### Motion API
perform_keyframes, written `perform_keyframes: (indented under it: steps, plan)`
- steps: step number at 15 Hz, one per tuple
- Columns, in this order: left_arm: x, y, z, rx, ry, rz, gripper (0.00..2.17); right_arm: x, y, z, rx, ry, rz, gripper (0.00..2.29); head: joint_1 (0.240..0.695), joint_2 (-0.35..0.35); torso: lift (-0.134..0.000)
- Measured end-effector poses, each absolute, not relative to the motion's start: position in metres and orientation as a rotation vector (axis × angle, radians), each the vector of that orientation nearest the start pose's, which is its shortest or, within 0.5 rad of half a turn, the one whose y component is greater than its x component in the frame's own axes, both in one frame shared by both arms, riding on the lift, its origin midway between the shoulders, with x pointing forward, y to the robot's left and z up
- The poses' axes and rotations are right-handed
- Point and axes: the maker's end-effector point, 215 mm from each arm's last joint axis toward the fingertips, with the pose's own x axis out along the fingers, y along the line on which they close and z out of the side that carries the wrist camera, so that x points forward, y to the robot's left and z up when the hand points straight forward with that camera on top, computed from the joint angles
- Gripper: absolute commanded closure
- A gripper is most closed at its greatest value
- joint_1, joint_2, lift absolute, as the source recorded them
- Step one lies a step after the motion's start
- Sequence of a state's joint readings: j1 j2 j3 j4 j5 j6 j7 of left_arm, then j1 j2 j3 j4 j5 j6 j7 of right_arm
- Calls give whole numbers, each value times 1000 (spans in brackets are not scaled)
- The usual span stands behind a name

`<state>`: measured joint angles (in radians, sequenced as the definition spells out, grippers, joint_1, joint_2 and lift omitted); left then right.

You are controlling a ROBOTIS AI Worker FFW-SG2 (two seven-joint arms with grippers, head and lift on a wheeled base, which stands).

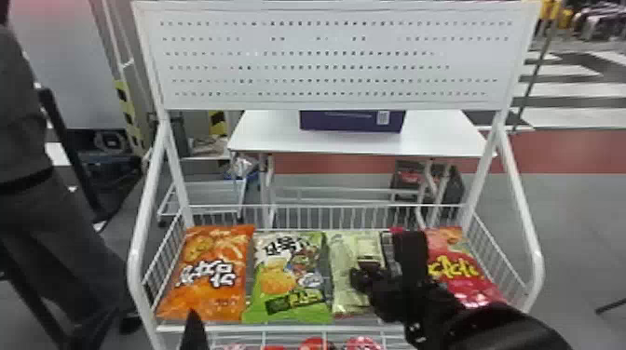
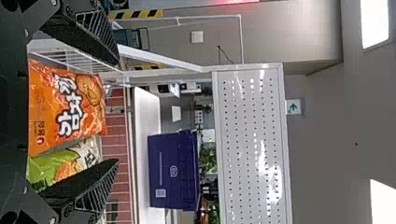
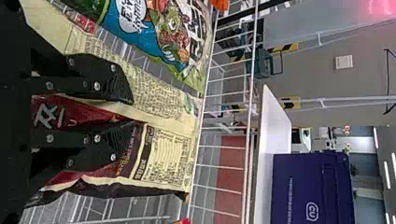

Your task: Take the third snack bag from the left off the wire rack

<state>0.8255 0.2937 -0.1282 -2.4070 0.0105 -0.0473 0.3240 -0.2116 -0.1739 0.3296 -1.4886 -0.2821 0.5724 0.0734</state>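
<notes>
Lying third from the left edge of the rack (image 1: 326, 207), the pale bag (image 1: 347, 270) is judged light, soft, slippery; its near edge is favoured for hold. Right gripper (image 3: 133, 114) is closed on its right side; left gripper (image 2: 114, 109) is spread.

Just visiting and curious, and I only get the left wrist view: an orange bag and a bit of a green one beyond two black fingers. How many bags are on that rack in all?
Observer: Four, side by side in the wire rack: orange bag, green bag, pale green bag, red bag.
Operator: Where is the other arm?
Observer: The right gripper hangs over the pale green bag, close to the red one.
Operator: Has it grabbed it?
Observer: Yes: its fingers pinch the wrapper in the right wrist view.
</notes>
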Motion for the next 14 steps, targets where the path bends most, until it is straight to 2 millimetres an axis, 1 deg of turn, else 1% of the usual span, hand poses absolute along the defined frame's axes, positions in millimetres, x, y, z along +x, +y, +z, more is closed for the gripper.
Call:
perform_keyframes:
  steps: [2,4,6,8,10,11,13,14]
  plan:
    - [357,215,-259,79,-51,20,147,588,-97,-453,2,511,386,2243,499,0,0]
    - [356,215,-258,77,-53,19,147,585,-99,-441,21,470,379,2243,499,0,0]
    - [356,213,-258,76,-52,17,147,580,-99,-421,33,421,379,2243,499,0,0]
    - [355,211,-256,73,-55,13,147,572,-105,-404,40,386,373,2243,499,0,0]
    - [354,209,-255,73,-57,10,147,564,-110,-380,66,339,381,2243,499,0,0]
    - [354,208,-255,72,-57,8,147,558,-114,-364,79,308,389,2243,499,0,0]
    - [353,208,-252,71,-60,9,147,536,-126,-333,76,251,397,2243,499,0,0]
    - [352,208,-251,71,-62,9,147,524,-133,-325,70,237,396,2243,499,0,0]
